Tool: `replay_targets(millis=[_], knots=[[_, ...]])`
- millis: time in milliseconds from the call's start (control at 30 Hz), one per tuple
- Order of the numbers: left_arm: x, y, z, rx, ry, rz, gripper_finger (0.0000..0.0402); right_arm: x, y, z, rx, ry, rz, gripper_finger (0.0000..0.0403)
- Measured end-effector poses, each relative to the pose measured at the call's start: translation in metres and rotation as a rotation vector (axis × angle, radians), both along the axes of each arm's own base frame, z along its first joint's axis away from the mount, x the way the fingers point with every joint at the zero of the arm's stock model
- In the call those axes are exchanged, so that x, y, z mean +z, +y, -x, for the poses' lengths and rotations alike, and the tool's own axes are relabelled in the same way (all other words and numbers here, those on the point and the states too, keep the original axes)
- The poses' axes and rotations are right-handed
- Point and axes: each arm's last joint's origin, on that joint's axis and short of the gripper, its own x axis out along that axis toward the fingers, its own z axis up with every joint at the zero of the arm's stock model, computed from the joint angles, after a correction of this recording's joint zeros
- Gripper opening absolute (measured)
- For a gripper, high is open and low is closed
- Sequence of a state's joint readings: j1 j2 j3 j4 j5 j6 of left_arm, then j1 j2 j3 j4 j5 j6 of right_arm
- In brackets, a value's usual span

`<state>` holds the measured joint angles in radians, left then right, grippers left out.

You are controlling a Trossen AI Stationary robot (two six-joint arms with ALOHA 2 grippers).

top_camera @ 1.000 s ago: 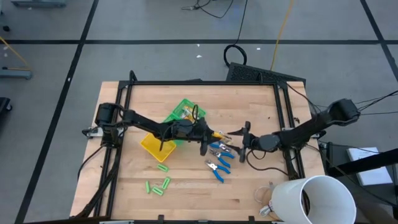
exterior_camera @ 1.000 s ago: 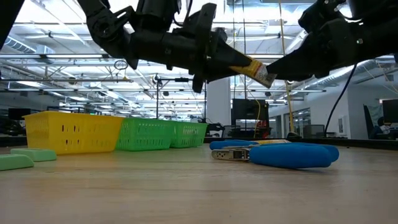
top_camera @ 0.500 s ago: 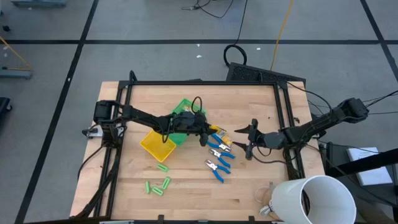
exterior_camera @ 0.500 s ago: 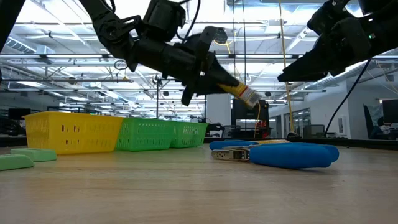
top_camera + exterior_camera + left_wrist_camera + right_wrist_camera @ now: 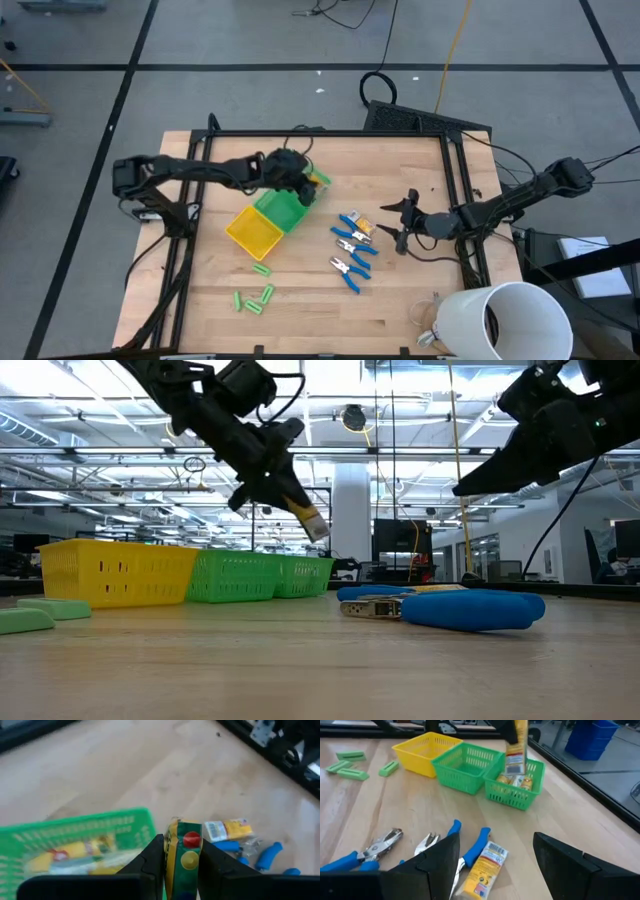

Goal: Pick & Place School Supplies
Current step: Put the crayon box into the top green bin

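Note:
My left gripper [image 5: 306, 185] hangs over the far green basket [image 5: 517, 787] and is shut on a yellow-and-green packet [image 5: 308, 520]. That basket holds more yellow packets [image 5: 75, 851]. Beside it stand a second green basket [image 5: 280, 208] and a yellow basket [image 5: 253, 231]. Another yellow packet [image 5: 485, 867] and blue-handled pliers [image 5: 350, 250] lie flat on the table just in front of my right gripper [image 5: 398, 222], which is open, holds nothing and stands near the table's right edge. Several light-green sticks [image 5: 255, 295] lie near the front edge. My left gripper pinches the packet's near end [image 5: 182, 862] between its two fingers, one finger on each long side. The fingers come from the table's left, slanting down, and lie along the packet. Its free end [image 5: 314, 528] sticks out past the fingertips, tilted down, clear of the basket.
A big white cup [image 5: 505, 322] stands at the table's front right corner. A dark metal frame [image 5: 330, 133] runs along the table's edges. Bare wood lies between the baskets and the far edge.
My left gripper has carried the packet from above the pliers toward the table's left and far side, to over the far green basket, and has tipped farther down. My right gripper has drawn back a little toward the right edge, away from the packet.

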<state>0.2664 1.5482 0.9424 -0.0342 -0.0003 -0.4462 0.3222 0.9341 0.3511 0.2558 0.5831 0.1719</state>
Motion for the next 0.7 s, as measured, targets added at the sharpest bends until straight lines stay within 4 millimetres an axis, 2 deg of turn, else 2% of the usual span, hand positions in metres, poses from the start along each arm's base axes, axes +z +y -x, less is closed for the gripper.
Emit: replay_targets(millis=[167,400,700], knots=[[0.005,0.016,0.012,0.048,0.026,-0.005,0.0081,0.0,0.0,0.001,-0.004,0.001,-0.019,0.0247],[-0.007,0.035,0.021,0.12,0.036,0.071,0.007,-0.001,0.0,0.001,-0.003,0.004,-0.023,0.0247],[-0.024,0.036,0.028,0.115,-0.065,0.151,0.0077,0.0,0.0,0.001,-0.003,0.0,-0.027,0.0247]])
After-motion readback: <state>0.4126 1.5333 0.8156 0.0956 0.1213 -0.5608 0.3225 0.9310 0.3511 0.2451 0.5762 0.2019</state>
